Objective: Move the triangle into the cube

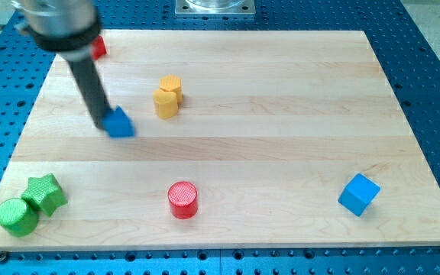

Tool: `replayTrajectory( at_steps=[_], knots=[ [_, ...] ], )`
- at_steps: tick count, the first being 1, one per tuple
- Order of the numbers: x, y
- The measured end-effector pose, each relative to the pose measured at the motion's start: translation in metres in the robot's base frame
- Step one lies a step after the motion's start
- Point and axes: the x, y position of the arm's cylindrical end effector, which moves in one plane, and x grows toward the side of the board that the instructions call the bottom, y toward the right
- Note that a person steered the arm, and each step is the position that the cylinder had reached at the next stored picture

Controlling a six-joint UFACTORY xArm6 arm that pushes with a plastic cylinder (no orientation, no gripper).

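A blue triangle [120,123] lies on the wooden board [281,114] at the view's upper left. A blue cube [358,194] sits at the view's lower right, far from the triangle. My tip [102,124] is at the triangle's left edge, touching or almost touching it. The dark rod slants up to the view's top left.
A yellow block [168,96] stands just right of and above the triangle. A red cylinder [182,199] sits at the bottom middle. A green star [45,192] and a green cylinder [16,217] sit at the bottom left. A red block [98,48] shows behind the rod.
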Motion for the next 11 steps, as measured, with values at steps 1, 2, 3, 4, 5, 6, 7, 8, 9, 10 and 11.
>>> replayTrajectory(
  at_steps=[1, 2, 3, 4, 5, 6, 7, 8, 9, 10, 11],
  knots=[
    [0.045, 0.021],
    [0.038, 0.030],
    [0.037, 0.118],
    [0.064, 0.198],
    [0.069, 0.223],
    [0.020, 0.201],
    [-0.004, 0.197],
    [-0.023, 0.198],
    [-0.017, 0.224],
    [0.044, 0.269],
    [0.046, 0.258]
  ],
)
